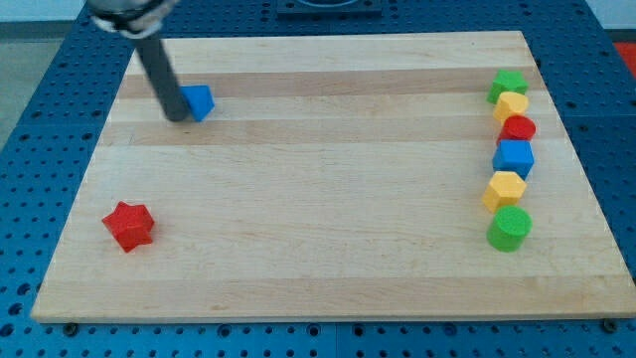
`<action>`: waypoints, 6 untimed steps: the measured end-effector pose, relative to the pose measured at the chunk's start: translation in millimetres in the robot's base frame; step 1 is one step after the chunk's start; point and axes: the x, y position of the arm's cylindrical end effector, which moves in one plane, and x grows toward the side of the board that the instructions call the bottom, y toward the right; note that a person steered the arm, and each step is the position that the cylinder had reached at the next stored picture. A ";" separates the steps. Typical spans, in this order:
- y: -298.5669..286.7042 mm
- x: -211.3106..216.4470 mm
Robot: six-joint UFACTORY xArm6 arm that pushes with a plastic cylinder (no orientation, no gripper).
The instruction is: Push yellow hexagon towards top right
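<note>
Where boxed between blue cube [514,157] and green cylinder [510,228] near worktop [318,249] right edge: yellow hexagon [505,189]; open wood leftward; my tip [177,117], bare rod, touching top-left blue block [200,101].

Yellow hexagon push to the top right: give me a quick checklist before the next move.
1. My tip in view: ok.
2. Tip near a yellow block: not ok; it is at the blue block, top left.
3. Target identified: ok; upper yellow block is a heart, lower yellow block is the hexagon.
4. Target free of neighbours: not ok; it sits in the packed right-hand column.
5. Red star off the route: ok.
</note>
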 end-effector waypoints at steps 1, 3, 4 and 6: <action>30.8 -14.0; -29.6 -37.4; 43.0 -43.2; 162.9 -43.2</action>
